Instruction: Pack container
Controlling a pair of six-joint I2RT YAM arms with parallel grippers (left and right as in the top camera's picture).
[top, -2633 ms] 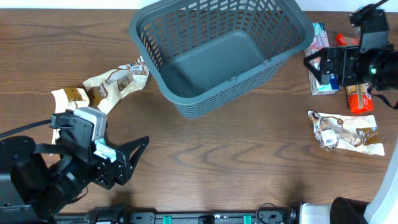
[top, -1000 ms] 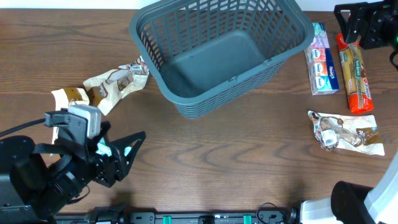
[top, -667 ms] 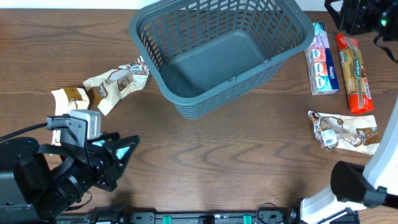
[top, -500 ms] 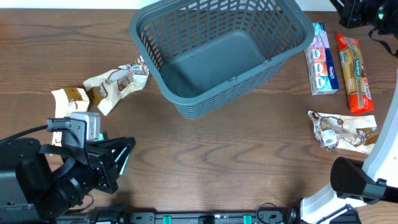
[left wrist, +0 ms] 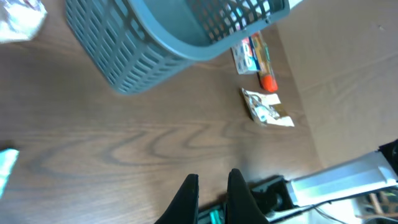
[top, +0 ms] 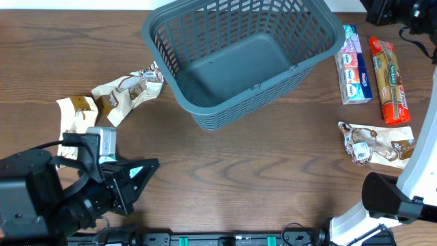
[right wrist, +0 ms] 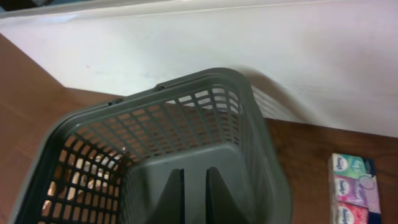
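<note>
Your left hand (left wrist: 211, 194), lower left of the overhead frame, is closed on nothing; your right hand (right wrist: 194, 186), off the upper right, is likewise closed and empty; the container (top: 225, 113) sits top centre on the counter (top: 273, 171), unfilled; come down on the crumpled snack packets (top: 126, 89) with jaws shut and you'd likely shove them against its wall.

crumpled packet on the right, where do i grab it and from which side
Probably from straight above, pinching across the short width of the crumpled packet near its middle. It lies flat on the table, long side left to right, both long edges clear.
</note>
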